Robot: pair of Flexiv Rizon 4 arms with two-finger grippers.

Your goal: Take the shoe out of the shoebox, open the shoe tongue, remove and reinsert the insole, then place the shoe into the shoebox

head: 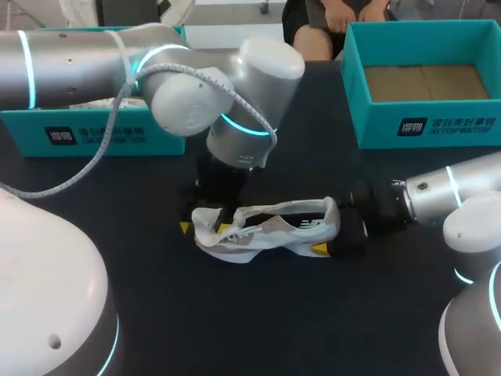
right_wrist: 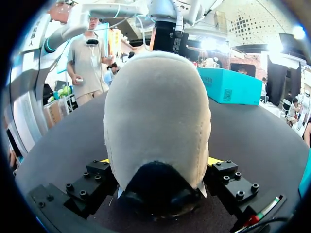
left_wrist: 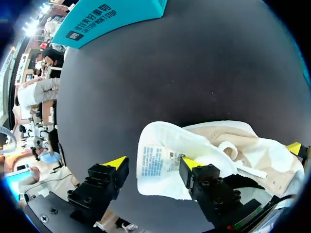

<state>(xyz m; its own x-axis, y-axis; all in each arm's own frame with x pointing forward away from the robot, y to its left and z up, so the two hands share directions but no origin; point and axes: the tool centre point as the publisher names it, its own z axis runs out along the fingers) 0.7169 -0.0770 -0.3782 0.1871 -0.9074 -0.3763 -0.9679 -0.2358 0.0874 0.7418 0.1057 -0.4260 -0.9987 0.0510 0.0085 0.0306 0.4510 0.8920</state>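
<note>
A cream and white shoe (head: 274,227) stands upright on the dark table, mid-front. My left gripper (head: 206,228) hangs over its toe end. In the left wrist view that gripper (left_wrist: 153,165) is open. The pulled-out white tongue (left_wrist: 160,158) with its printed label lies between the fingers, against one and apart from the other. My right gripper (head: 333,231) holds the shoe's other end. In the right wrist view the shoe (right_wrist: 158,107) fills the gap of the gripper (right_wrist: 159,161), both fingers pressed on its sides. The insole is visible inside the shoe in the left wrist view.
An open teal shoebox (head: 423,125) with a cardboard floor stands at the back right. A second teal box (head: 94,133) sits at the back left, partly behind my left arm. Bare dark table lies in front of the shoe.
</note>
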